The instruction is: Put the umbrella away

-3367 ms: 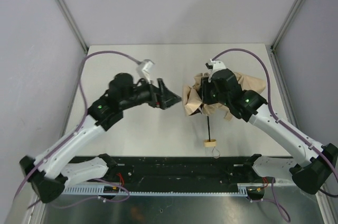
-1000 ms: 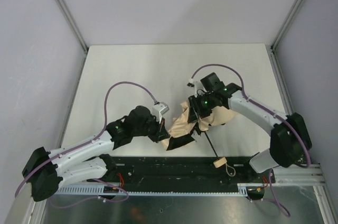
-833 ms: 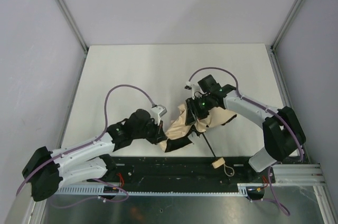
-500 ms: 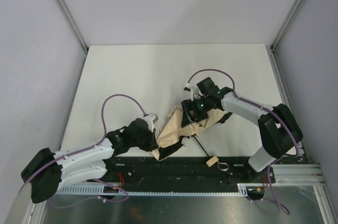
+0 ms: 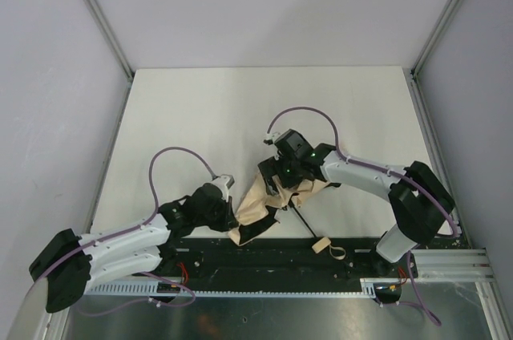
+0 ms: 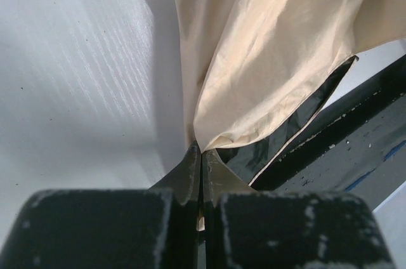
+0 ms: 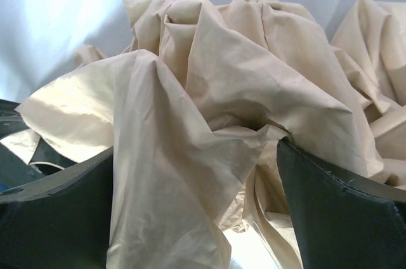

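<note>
The umbrella (image 5: 258, 200) lies crumpled near the table's front edge, its beige canopy bunched up. The thin black shaft (image 5: 304, 224) runs down-right to the tan handle (image 5: 321, 245) with its loop strap. My left gripper (image 5: 233, 224) is shut on a corner of the canopy (image 6: 273, 59), and the left gripper's tips (image 6: 202, 152) pinch the fabric edge. My right gripper (image 5: 276, 183) hovers over the canopy's top. In the right wrist view the right gripper (image 7: 196, 209) stands wide open, with folds of canopy (image 7: 241, 78) bulging between the fingers (image 7: 342, 212) and nothing gripped.
A black rail (image 5: 272, 256) runs along the table's near edge, and the canopy's lower corner and the handle rest on it. The same rail (image 6: 361, 136) shows in the left wrist view. The white table (image 5: 240, 107) stretches behind, walled on three sides.
The right gripper's jaws have opened wide and it has shifted left over the canopy. My left gripper has dragged the pinched fabric corner left and toward the near edge.
</note>
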`<state>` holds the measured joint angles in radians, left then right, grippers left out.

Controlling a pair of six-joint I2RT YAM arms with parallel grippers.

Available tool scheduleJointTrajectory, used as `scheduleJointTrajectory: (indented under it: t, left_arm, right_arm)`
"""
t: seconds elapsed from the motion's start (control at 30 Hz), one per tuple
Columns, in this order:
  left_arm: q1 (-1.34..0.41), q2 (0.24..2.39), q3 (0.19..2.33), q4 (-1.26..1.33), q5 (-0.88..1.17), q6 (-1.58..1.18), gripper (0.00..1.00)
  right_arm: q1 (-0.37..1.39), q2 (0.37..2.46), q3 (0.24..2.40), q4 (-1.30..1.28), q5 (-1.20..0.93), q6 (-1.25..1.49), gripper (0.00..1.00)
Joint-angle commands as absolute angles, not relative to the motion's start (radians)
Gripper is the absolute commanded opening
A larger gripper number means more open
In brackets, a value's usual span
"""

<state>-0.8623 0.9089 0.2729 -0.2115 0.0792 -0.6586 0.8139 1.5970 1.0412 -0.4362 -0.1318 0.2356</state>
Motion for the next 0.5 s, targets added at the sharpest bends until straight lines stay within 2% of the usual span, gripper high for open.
scheduleJointTrajectory:
  t: [0.0, 0.33, 0.4, 0.47]
  left_arm:
    - [-0.859, 0.898, 0.262, -0.202, 0.028, -0.689, 0.0]
    - [-0.859, 0.873, 0.261, -0.202, -0.01, -0.704, 0.0]
    - [-0.859, 0.869, 0.258, -0.202, -0.024, -0.707, 0.0]
    - [-0.859, 0.868, 0.254, -0.202, -0.03, -0.711, 0.0]
  right_arm:
    - [0.863, 1.622, 1.105, -0.491, 0.066, 0.227, 0.99]
    - [1.011, 1.788, 1.083, -0.547, 0.074, 0.236, 0.98]
    - [1.013, 1.815, 1.08, -0.556, 0.101, 0.232, 0.92]
    - [1.003, 1.831, 1.071, -0.55, 0.086, 0.218, 0.78]
